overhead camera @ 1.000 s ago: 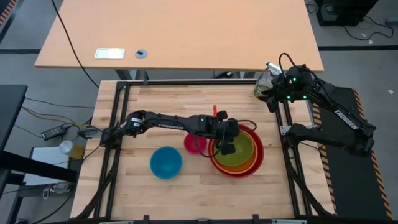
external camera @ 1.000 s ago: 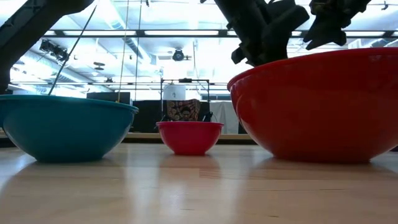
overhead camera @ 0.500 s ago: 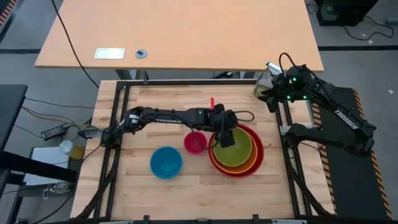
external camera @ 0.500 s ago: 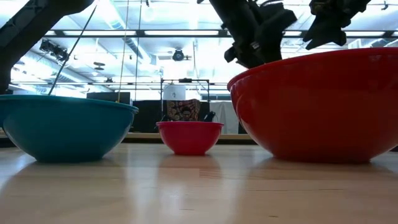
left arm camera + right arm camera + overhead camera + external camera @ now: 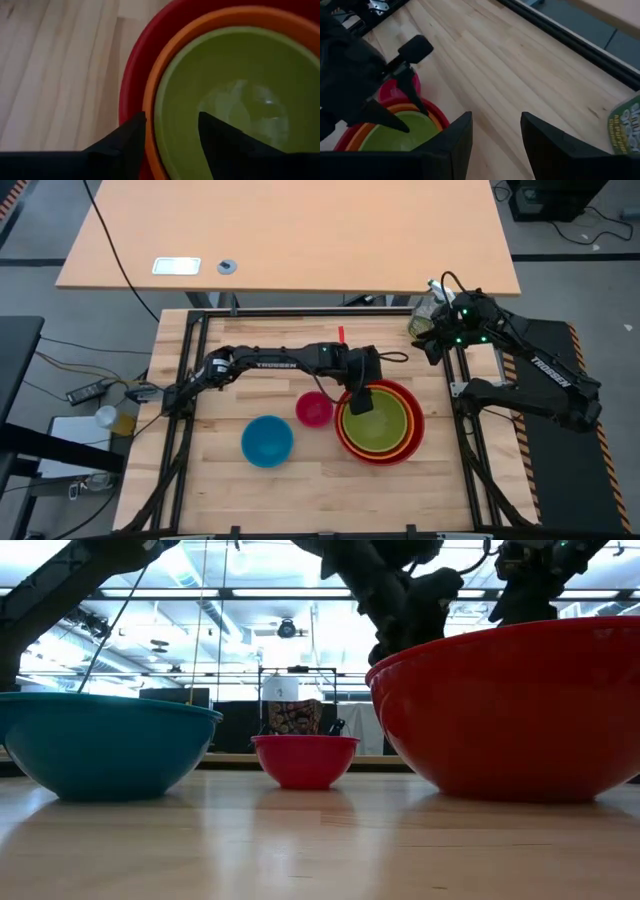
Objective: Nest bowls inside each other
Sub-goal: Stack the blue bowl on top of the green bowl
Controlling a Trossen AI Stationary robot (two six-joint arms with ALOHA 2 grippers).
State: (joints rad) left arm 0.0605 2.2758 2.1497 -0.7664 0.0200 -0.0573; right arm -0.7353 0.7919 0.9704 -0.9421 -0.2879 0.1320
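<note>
Three bowls sit nested at the table's right centre: a red bowl [image 5: 378, 452] holds an orange bowl [image 5: 150, 107], which holds a lime green bowl [image 5: 382, 420]. A pink bowl [image 5: 313, 410] stands just left of them on its base. A blue bowl [image 5: 267, 440] stands nearer the front left. My left gripper [image 5: 172, 120] is open over the stack's left rim, one finger above the green bowl's inside and one above the orange and red rims, touching neither. My right gripper [image 5: 495, 145] hangs open at the far right corner.
A clear spray bottle [image 5: 424, 313] with a green label stands at the far right corner beside my right gripper. A black metal frame [image 5: 190, 370] borders the wooden table. Bare wood lies along the near edge and at the far left.
My left gripper has swung a little toward the table's far edge along the left rim of the nested bowls and has turned somewhat. The green and orange bowls have settled inside the red bowl; the other bowls have stayed where they were.
</note>
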